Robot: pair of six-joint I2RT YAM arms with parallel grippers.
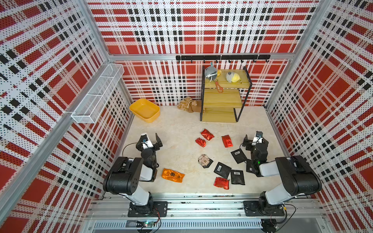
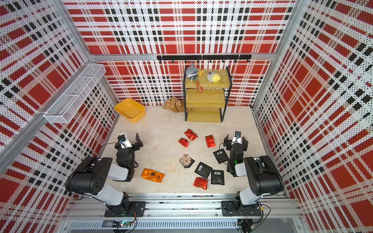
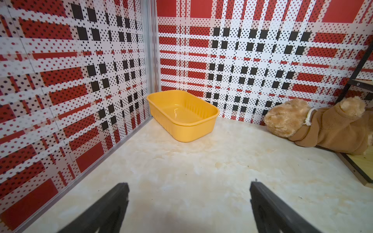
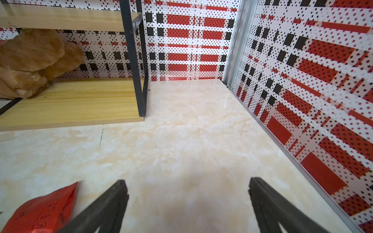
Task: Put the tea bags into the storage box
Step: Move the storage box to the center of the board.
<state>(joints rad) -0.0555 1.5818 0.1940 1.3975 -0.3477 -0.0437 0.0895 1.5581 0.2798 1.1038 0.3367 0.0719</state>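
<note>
Brown plush (image 3: 314, 125) is seen ahead-right of the left gripper (image 3: 188, 185) fingers, against the shelf rack (image 1: 222, 98); 2 grey/yellow plushies (image 1: 211, 72) are parked up top. Both it and the right gripper (image 4: 188, 182) are spread wide, nothing held. On the floor (image 1: 177, 131) the tea bags (image 1: 227, 141) are counted: 4 red (image 1: 207, 134), 1 orange (image 1: 173, 175), 1 clear (image 1: 203, 159), approx 5 black (image 1: 222, 170). The storage box (image 3: 182, 115), 1 yellow ribbed tub, is found dead ahead of the left fingers, bare floor btwn.

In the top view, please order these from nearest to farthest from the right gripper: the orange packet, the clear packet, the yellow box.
1. Clear packet: middle of the table, nearest to the right gripper.
2. Orange packet: toward the front, on the robot's left side.
3. Yellow box: far left corner by the walls, clearly farthest.
</note>
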